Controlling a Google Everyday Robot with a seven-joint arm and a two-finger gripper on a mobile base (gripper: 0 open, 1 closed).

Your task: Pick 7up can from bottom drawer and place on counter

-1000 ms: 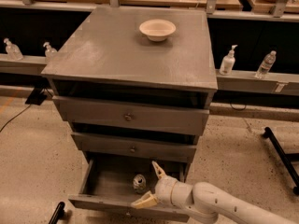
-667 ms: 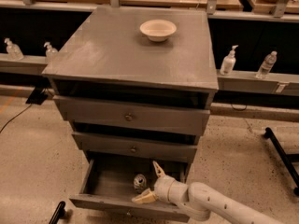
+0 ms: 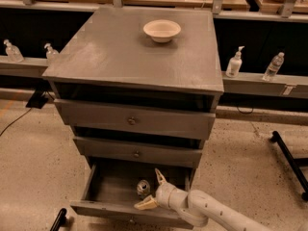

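Note:
The 7up can (image 3: 143,187) stands upright on the grey floor of the open bottom drawer (image 3: 108,191), right of its middle; its silver lid faces up. My gripper (image 3: 153,190) is open over the drawer, just right of the can. One pale finger (image 3: 159,176) points toward the back and the other (image 3: 146,205) lies along the drawer front. The can sits at the mouth between them, apart from both. The counter (image 3: 120,52) is the wide grey slab on top of the cabinet.
A cream bowl (image 3: 162,30) sits at the back of the counter. Two shut drawer fronts with round knobs (image 3: 131,121) hang above the open drawer. Plastic bottles (image 3: 234,63) stand on side ledges. A black stand leg (image 3: 288,158) lies on the floor at right.
The gripper has moved slightly left, closer to the can. The can and the drawer have not moved.

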